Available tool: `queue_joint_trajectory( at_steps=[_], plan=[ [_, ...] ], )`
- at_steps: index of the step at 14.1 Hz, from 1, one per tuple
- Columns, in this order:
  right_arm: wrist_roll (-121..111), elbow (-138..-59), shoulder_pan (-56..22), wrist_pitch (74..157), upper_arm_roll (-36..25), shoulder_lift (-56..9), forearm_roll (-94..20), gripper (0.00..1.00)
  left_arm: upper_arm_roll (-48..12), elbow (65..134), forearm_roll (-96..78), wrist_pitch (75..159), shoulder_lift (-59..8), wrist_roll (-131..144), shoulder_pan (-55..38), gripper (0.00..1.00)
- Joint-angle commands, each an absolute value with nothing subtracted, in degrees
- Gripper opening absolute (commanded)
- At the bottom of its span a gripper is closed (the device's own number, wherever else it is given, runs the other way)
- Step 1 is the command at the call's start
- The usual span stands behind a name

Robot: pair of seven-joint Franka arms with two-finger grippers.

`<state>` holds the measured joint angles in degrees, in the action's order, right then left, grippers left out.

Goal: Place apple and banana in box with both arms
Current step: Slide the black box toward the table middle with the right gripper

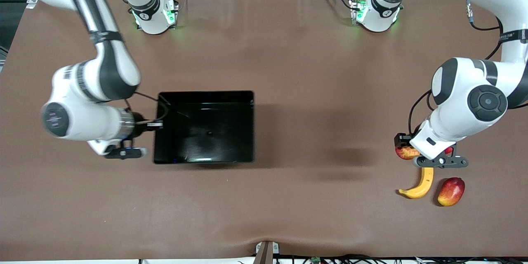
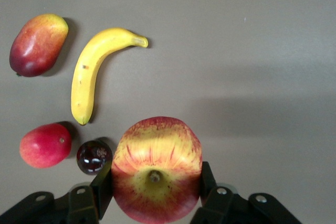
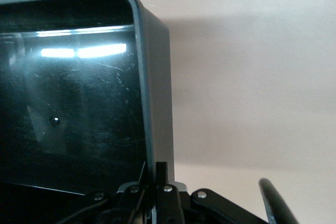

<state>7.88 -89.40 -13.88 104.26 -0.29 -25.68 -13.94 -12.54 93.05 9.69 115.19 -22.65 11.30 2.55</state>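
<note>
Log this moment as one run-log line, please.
left claw: shut on apple | right claw: shut on box wall | banana: on table | box: empty

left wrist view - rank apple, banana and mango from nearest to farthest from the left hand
1. apple: held between the fingers of the left hand.
2. banana: on the table, past the apple.
3. mango: beside the banana, farthest out.

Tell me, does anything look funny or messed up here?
Nothing looks broken or spilled. The left hand grips the apple; the banana lies whole on the table. The right hand pinches the wall of the empty box, which sits a long way from the fruit.
</note>
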Motion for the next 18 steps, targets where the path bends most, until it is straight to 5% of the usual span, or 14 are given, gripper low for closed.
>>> queue_joint_trajectory(
  at_steps=[1, 7, 14, 15, 16, 18],
  plan=[
    [12.98, -87.89, -19.48, 108.35, -0.88, -28.12, -18.53, 0.0, -14.76, 93.16, 10.37, 111.89, -20.75, 15.63, 2.73, 0.0],
    [28.2, -85.17, -31.36, 120.14, -0.97, -36.64, -19.6, 0.0, -17.57, 93.16, 10.37, 110.13, -20.48, 21.43, 2.72, 0.0],
    [29.7, -84.55, -34.98, 125.59, -0.97, -39.81, -19.6, 0.0, -25.05, 92.99, 10.63, 110.3, -22.58, 36.98, 0.02, 0.0],
    [29.53, -84.55, -34.63, 125.51, -1.05, -39.81, -19.51, 0.77, -25.05, 92.73, 10.81, 110.74, -23.2, 39.26, -1.39, 0.0],
    [29.36, -84.38, -34.89, 125.42, -1.23, -39.47, -18.64, 1.0, -25.05, 91.77, 10.9, 110.92, -24.42, 40.94, -2.97, 0.0],
    [29.36, -81.14, -33.93, 124.37, -1.49, -39.29, -18.54, 1.0, -24.96, 89.92, 11.16, 110.92, -27.23, 43.23, -7.01, 0.0]
  ],
)
